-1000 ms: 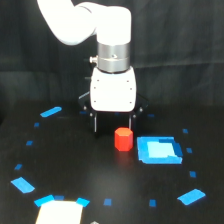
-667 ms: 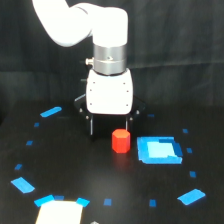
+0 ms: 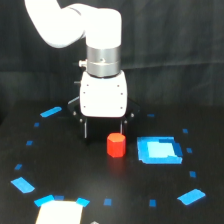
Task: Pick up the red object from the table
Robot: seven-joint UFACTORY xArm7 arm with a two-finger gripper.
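Observation:
The red object [image 3: 116,145] is a small red-orange faceted block standing upright on the black table [image 3: 65,170]. My gripper [image 3: 104,131] hangs under the white wrist housing, just behind the block and slightly to the exterior view's left. Its two dark fingers [image 3: 85,129] point down, spread apart and empty, with tips close to the table. The block sits in front of the right-hand finger, not between the two. Whether that finger touches the block cannot be told.
A larger blue square patch [image 3: 157,150] lies on the table just right of the block. Small blue tape marks [image 3: 51,111] ring the area. A white rectangular thing [image 3: 57,212] sits at the front edge. A black curtain hangs behind.
The arm has moved lower and a little toward the exterior view's left. The red block appears slightly nearer the front and left than before. The fingers stay spread.

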